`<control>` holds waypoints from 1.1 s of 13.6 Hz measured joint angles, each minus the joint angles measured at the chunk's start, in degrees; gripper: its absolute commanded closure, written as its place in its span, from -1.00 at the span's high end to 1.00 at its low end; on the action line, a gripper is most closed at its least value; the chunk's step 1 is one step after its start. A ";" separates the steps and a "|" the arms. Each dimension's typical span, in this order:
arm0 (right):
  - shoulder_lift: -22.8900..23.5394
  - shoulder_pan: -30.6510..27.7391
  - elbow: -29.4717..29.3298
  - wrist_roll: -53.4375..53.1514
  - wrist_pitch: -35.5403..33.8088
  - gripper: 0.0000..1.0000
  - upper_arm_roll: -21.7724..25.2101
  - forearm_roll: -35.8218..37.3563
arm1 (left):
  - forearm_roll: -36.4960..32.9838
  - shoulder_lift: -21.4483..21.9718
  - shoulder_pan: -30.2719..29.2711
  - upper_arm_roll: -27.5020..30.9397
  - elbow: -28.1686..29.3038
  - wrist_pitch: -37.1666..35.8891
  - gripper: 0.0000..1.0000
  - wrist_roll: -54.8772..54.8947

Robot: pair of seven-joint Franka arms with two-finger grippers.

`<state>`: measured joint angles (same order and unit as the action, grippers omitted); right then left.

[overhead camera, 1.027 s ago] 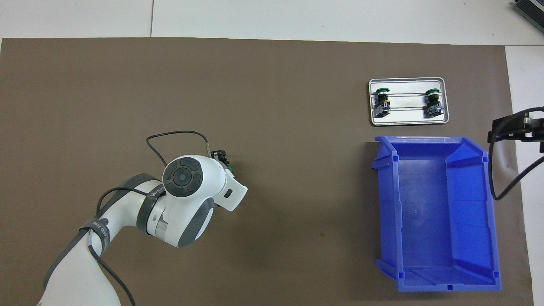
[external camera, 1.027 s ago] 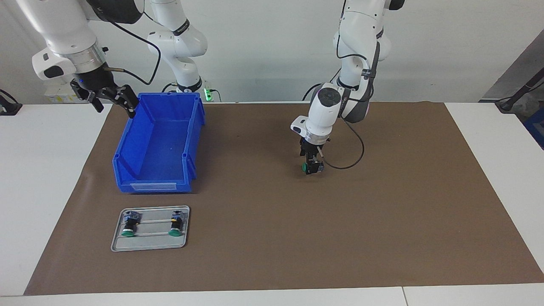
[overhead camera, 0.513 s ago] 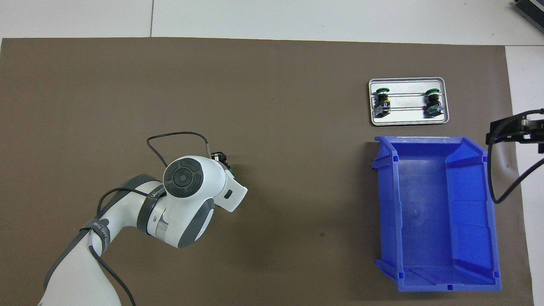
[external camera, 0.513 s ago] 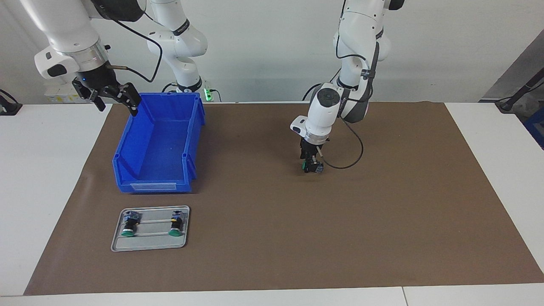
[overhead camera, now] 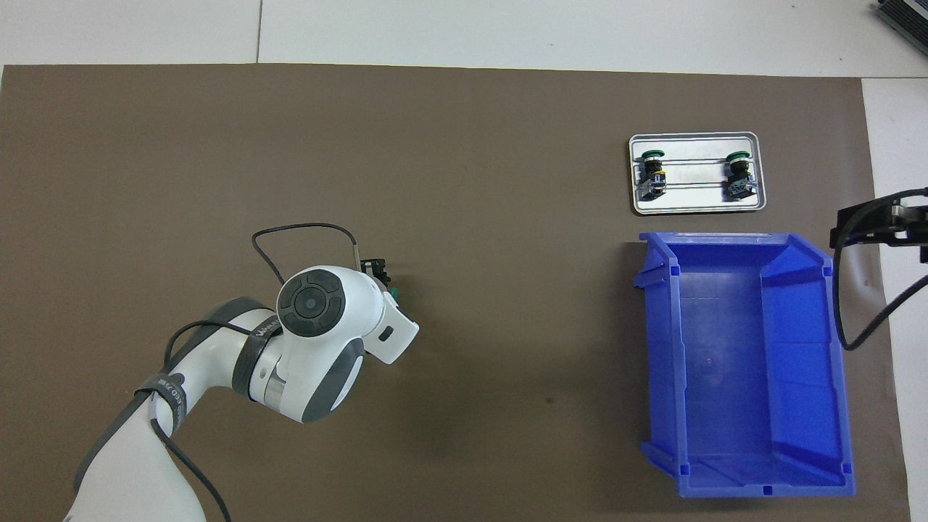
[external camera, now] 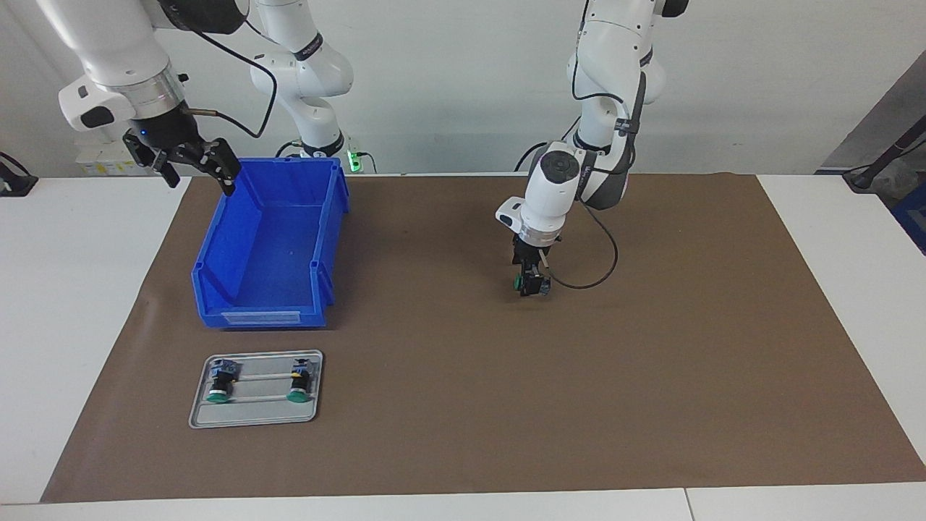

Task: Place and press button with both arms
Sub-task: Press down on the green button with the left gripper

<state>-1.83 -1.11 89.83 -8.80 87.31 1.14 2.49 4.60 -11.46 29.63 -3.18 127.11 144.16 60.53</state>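
Facing view: the left gripper (external camera: 533, 279) is low at mid-mat around the button (external camera: 519, 282), though I cannot tell if it grips, and the right gripper (external camera: 192, 165) waits spread over the blue bin (external camera: 268, 293) rim; the button looks light, hard and slick, best held by its black body.

Mat (external camera: 651, 376) covers most of the table (external camera: 65, 304). Bin (external camera: 271, 239) sits on the mat toward the right arm's end. Tray (external camera: 255, 415) lies on the mat just beside the bin, farther from the robots, with two buttons (external camera: 217, 383) (external camera: 297, 381) lying on it side by side. A third button (external camera: 525, 283) is at mid-mat under the left gripper (external camera: 530, 284), well apart from the bin. Right gripper (external camera: 189, 163) hangs high by the bin's end nearest the tray.
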 measured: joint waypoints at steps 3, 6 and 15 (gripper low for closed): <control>-0.01 0.00 0.00 0.00 0.00 1.00 0.00 0.00 | 0.00 0.00 0.00 0.15 0.14 0.00 0.93 2.06; -0.01 0.00 0.00 0.00 0.00 1.00 0.00 0.00 | 0.00 0.00 0.00 0.09 0.50 0.02 0.60 2.44; -0.01 0.00 0.00 0.00 -0.01 1.00 0.00 0.00 | 0.00 0.12 0.10 -0.11 0.83 1.28 -0.35 2.47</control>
<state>-1.84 -1.11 89.83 -8.80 87.30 1.14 2.49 4.60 -11.33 29.73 -3.29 127.95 145.44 63.00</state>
